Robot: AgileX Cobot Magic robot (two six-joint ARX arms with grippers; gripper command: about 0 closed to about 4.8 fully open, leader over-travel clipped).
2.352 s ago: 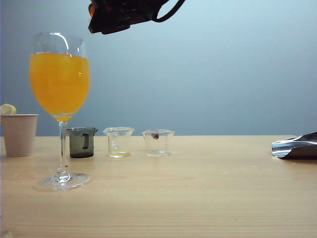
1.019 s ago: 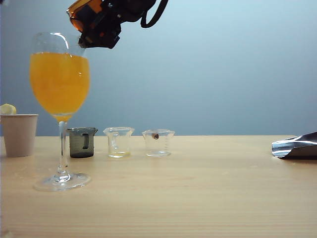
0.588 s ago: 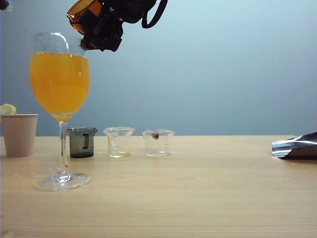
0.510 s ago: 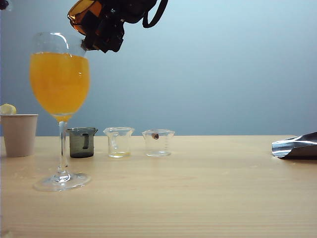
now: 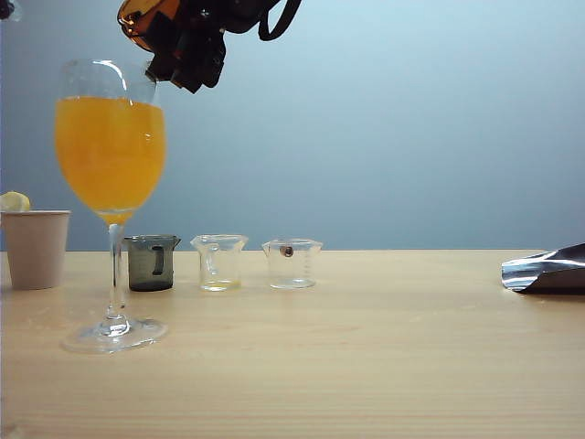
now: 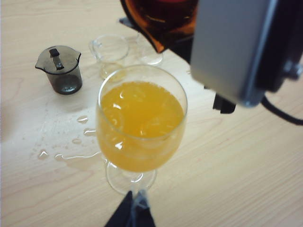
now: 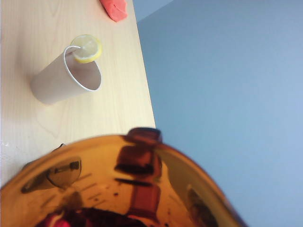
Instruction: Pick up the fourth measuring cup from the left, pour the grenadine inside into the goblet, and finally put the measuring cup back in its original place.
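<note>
Right gripper [image 5: 187, 41] clamped on amber cup [image 5: 142, 16], tilted above goblet [image 5: 111, 146] rim near desk [image 5: 366, 347] left edge. Left gripper [image 6: 131, 215]: shut, empty.

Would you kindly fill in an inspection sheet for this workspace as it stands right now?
Surface: pale wooden table; spilled droplets beside the goblet's foot.
Job's things: tall clear stemmed goblet filled with orange drink; amber-orange translucent measuring cup tilted above its rim, dark red grenadine inside.
Clutter: smoky grey cup, two clear cups, beige paper cup with lemon slice, shiny foil object, red item.
Grippers: right gripper shut on the measuring cup over the goblet; left gripper raised well above the table, shut, empty.
Cables: black cable on right arm.
Surroundings: plain blue-grey wall.
</note>
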